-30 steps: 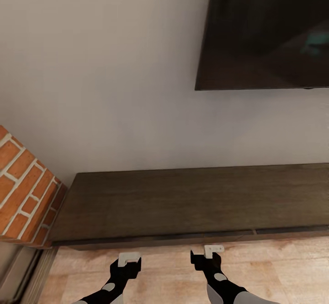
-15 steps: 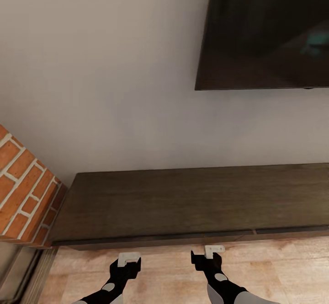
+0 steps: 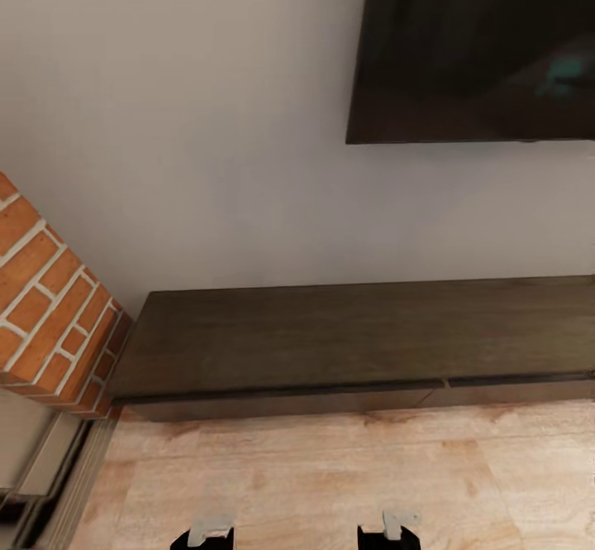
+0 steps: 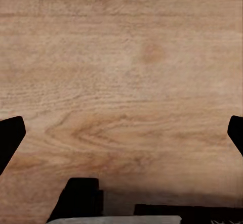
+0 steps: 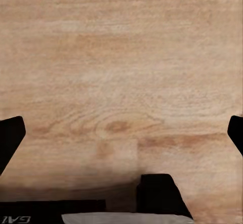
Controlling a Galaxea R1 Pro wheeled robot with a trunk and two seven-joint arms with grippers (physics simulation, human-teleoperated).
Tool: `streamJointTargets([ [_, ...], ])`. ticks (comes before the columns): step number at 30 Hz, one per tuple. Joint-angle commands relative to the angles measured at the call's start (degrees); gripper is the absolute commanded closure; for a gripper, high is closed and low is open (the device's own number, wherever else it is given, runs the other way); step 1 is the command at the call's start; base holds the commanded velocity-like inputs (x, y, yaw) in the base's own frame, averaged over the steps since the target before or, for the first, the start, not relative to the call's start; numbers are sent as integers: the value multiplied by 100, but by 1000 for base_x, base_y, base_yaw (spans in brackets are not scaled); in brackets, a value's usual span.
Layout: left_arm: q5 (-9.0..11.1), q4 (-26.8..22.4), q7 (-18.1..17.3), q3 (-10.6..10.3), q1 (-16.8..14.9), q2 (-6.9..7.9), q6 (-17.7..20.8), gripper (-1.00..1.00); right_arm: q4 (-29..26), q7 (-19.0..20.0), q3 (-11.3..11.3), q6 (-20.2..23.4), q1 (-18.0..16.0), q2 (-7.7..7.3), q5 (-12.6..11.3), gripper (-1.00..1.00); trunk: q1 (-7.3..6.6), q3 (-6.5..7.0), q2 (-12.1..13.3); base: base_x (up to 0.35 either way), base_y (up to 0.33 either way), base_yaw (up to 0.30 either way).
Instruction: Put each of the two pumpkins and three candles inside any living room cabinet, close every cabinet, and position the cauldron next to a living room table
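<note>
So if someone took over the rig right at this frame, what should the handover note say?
Left gripper: open, nothing between its fingers, light wood floor beneath.
Right gripper: open as well, empty, over the same floor.
The long dark cabinet stands against the wall ahead, under the TV, with a brick column to its left. Its fronts look shut and its top is bare.
Pumpkins, candles, cauldron and table are not in view here, so what is already stored cannot be told.
Left to do: check whether pumpkins and candles are in the cabinet, keep it closed, and set the cauldron beside the table.
</note>
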Motion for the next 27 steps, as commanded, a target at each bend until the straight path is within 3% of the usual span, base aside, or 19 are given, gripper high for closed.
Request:
streamJointTargets([
  [1, -3, 0, 0, -4, 31, 53, 1, -100, 5, 0, 4, -1, 66, 3, 3, -100, 0, 0, 0, -330, 0, 0],
  [3, -27, 124, -21, -12, 178, 143, 15, -100, 42, 9, 5, 6, 210, 10, 4, -100, 0, 0, 0, -331, 0, 0],
  [12, -29, 124, -22, -13, 184, 124, 19, -100, 57, 4, 5, 6, 221, 16, 1, -100, 0, 0, 0, -331, 0, 14],
  [27, -4, 126, -9, -13, 184, 131, 19, -100, 61, -42, 5, 23, 262, 52, -9, -100, 0, 0, 0, -330, 0, 261],
])
